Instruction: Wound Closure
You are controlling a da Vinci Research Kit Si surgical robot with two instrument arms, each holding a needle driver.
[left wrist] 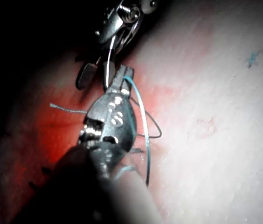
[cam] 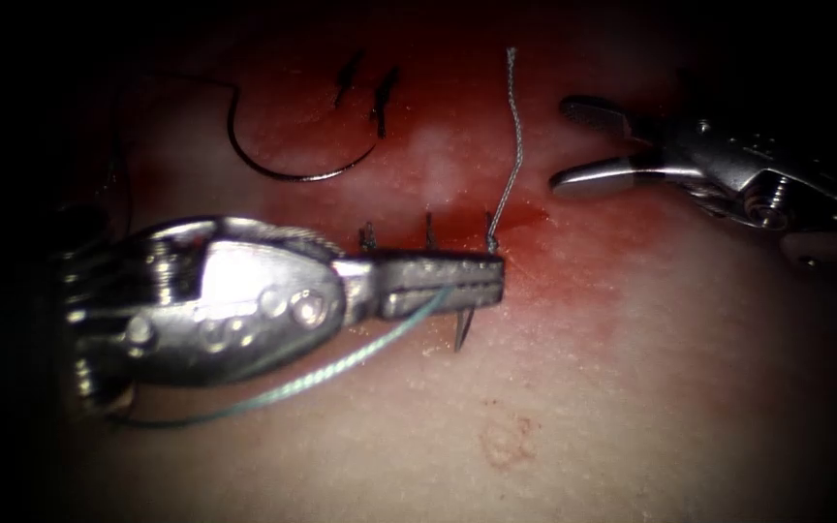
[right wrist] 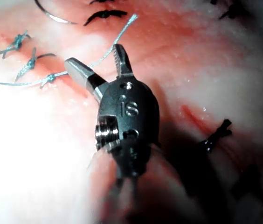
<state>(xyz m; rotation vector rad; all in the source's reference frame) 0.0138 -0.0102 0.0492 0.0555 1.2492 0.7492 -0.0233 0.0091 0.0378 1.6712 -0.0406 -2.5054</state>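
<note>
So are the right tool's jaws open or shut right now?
Open: the right tool has its jaws spread apart with nothing between them, beside the upright thread.

The curved needle (cam: 288, 160) lies free on the tissue (cam: 632, 387), up and away from the left tool (cam: 481, 281), its arc opening upward, held by neither tool. The thread (cam: 341, 368), a pale green strand, runs from between the left tool's shut jaws and trails back beneath its wrist. A loose end of thread (cam: 511, 145) stands up from the cut (cam: 457, 228) just beyond the left tool's tip, left of the right tool (cam: 573, 145), whose jaws gape apart around nothing.
</note>
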